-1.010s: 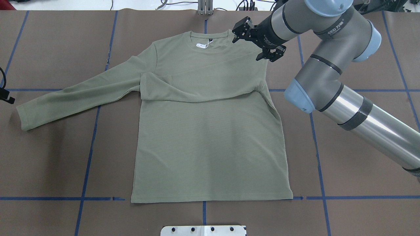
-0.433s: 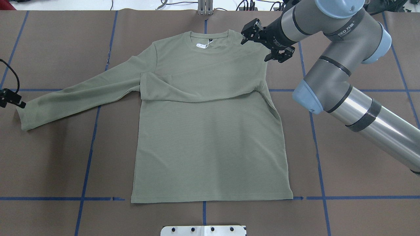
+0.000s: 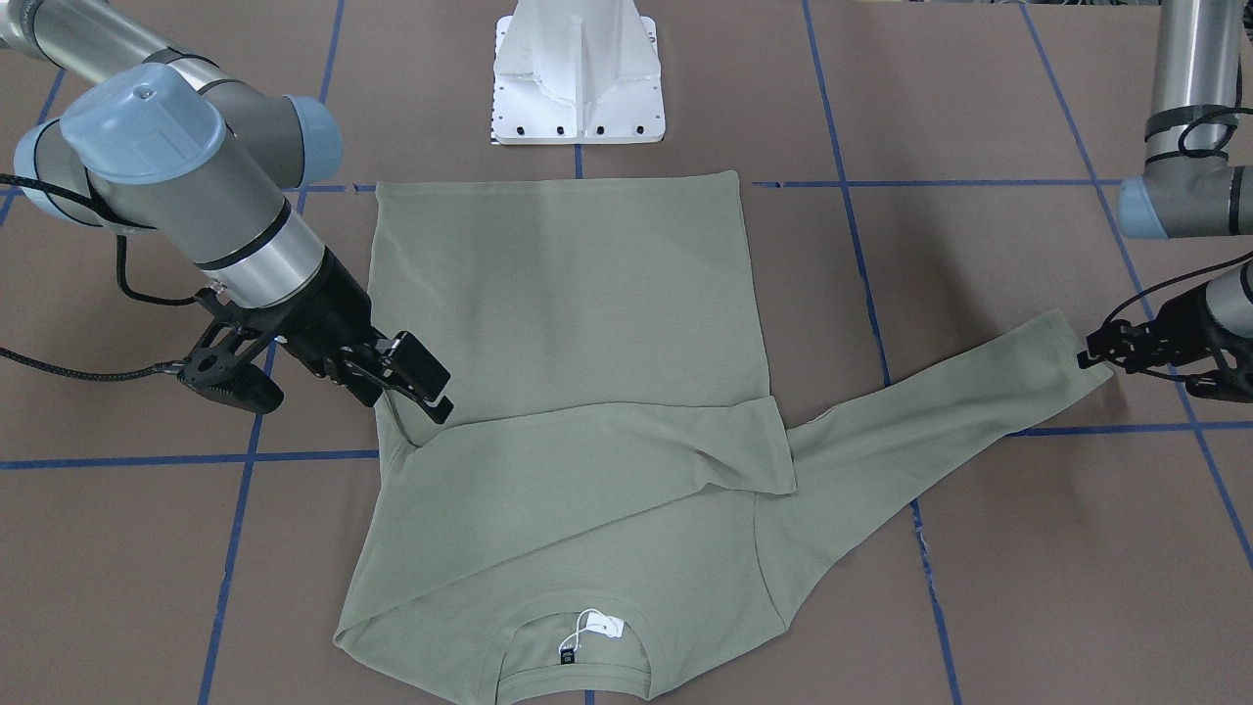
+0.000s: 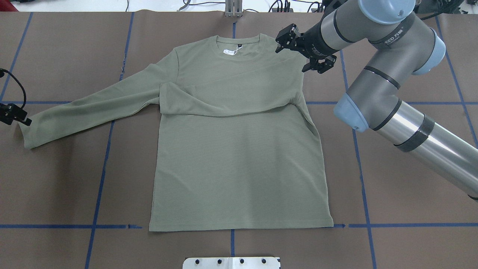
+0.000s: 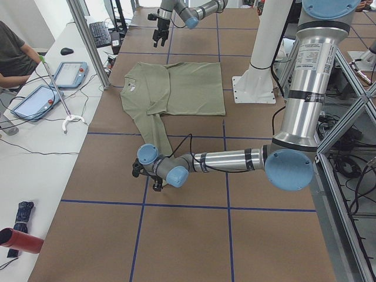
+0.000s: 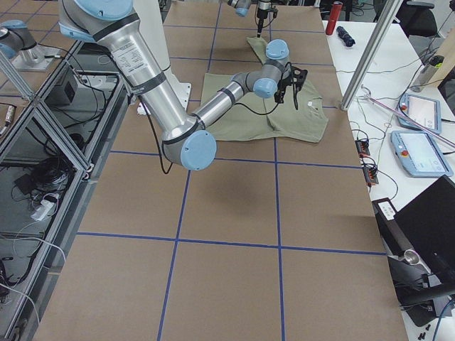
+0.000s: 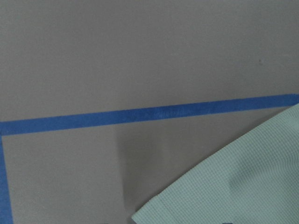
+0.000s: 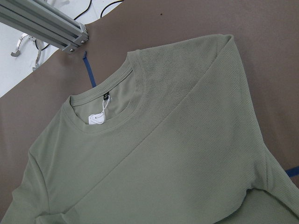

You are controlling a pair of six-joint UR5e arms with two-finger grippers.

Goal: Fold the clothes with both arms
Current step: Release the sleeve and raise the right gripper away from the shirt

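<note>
Overhead exterior: sage-green long-sleeved shirt [image 4: 239, 160] lies flat on the brown desk [image 4: 56, 179], about centre. The round collar is on the far side from the robot. The hem is on the near side, just short of the white base block [image 3: 578, 73].

- White hang tag [image 4: 228, 52] and black neck label [image 4: 239, 45] show inside the collar.
- Right sleeve [image 4: 224, 101] is folded across the chest. Its cuff ends near the left armpit.
- Left sleeve [image 4: 93, 106] is stretched out to the left, slanting toward the near side. Its cuff is close to the picture's left edge.
- Body is smooth, with the hem straight along a blue tape line [image 4: 67, 226].

Right tool [image 4: 295, 56]: over the shirt's right shoulder, beside the collar, fingers spread wide with nothing between them. Cannot tell whether a fingertip touches the cloth. Its wrist view looks down on the collar, tag and shoulder. The right arm [image 4: 410, 127] reaches in from the near right.

Left tool [image 4: 22, 118]: low at the left cuff, tip right at the cuff's edge. Contact is unclear, and its fingers are spread. Its wrist view shows a cuff corner, bare desk and tape only.

Exterior left: a person [image 5: 14, 50] sits at the white side bench beyond the far edge.
</note>
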